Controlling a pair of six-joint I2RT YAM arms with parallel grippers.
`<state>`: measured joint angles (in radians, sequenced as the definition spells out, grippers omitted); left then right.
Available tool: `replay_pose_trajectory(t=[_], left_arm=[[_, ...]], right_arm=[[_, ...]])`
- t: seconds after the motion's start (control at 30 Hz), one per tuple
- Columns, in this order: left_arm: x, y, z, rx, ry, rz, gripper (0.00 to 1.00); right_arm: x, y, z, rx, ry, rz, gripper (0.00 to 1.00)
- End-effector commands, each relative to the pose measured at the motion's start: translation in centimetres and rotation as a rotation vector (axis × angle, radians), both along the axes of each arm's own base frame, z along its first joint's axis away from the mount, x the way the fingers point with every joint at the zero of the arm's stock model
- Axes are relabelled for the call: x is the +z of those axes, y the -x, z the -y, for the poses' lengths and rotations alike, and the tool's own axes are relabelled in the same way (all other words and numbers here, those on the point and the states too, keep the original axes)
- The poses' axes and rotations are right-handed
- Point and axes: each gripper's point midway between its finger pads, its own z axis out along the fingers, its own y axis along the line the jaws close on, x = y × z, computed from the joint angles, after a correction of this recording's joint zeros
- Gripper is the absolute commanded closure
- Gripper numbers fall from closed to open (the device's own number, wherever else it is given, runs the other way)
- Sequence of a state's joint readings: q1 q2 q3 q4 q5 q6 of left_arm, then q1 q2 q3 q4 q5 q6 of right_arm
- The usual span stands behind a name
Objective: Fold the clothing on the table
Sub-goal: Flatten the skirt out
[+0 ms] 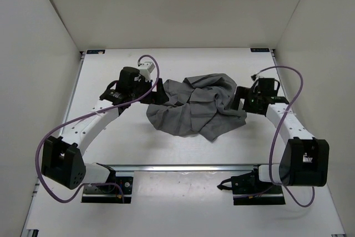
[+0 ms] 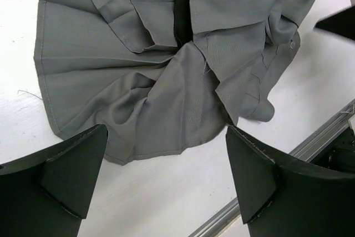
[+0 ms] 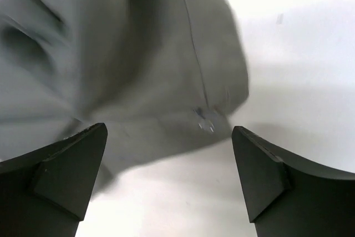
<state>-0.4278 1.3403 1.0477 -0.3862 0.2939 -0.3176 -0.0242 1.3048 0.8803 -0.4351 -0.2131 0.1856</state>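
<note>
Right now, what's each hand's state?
Left hand: open, holding nothing.
Right hand: open, not gripping the grey garment.

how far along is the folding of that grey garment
Barely started. Done: no neat fold shows; the garment lies in a rumpled heap on the table. In hand: nothing. The left claw and right claw are both open at its edges, gripping no cloth. Left: probably spreading it flat, then every fold.

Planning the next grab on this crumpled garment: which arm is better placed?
Probably right: the right end effector is open, close over the garment at its buttoned edge. The left end effector, also open, hangs farther off.
</note>
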Motion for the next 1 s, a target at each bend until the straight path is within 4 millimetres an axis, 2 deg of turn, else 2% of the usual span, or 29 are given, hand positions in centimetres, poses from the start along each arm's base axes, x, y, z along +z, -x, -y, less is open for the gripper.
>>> replay_pose_trajectory(t=[0.0,0.1,0.13,0.17,0.33,0.47,0.7,0.77,0.83,0.87,0.97], left_arm=[[0.4,-0.2,0.3,-0.031,0.013,0.023,0.02],[0.4,-0.1,0.5,-0.040,0.022,0.021,0.02],[0.5,-0.1,0.6,-0.043,0.030,0.019,0.01],[0.3,-0.1,0.5,-0.039,0.025,0.019,0.01],[-0.2,-0.2,0.3,-0.031,0.037,0.001,0.01],[0.2,-0.7,0.4,-0.032,0.047,0.010,0.01],[0.0,-0.7,0.2,-0.026,0.043,-0.004,0.02],[0.0,-0.8,0.2,-0.025,0.046,-0.001,0.01],[-0.2,-0.8,0.1,-0.024,0.048,-0.007,0.02],[-0.2,-0.6,0.2,-0.028,0.045,-0.007,0.01],[-0.1,-0.6,0.4,-0.033,0.047,-0.008,0.01]], right_arm=[[-2.2,1.5,-0.2,0.096,0.102,-0.041,0.09],[-2.2,1.4,0.5,0.132,0.170,-0.004,0.13],[-2.1,1.3,0.8,0.160,0.201,0.006,0.17],[-2.5,1.4,1.4,0.167,0.236,-0.001,0.21],[-4.8,2.2,5.3,0.123,0.352,-0.078,0.24],[-6.1,2.0,5.2,0.158,0.350,-0.105,0.25],[-7.3,1.4,2.6,0.296,0.341,-0.095,0.26],[-7.7,1.1,2.6,0.297,0.353,-0.097,0.28],[-8.5,1.4,3.0,0.291,0.371,-0.129,0.32],[-8.1,0.7,3.2,0.286,0.382,-0.111,0.34],[-8.8,0.3,3.7,0.279,0.395,-0.121,0.48]])
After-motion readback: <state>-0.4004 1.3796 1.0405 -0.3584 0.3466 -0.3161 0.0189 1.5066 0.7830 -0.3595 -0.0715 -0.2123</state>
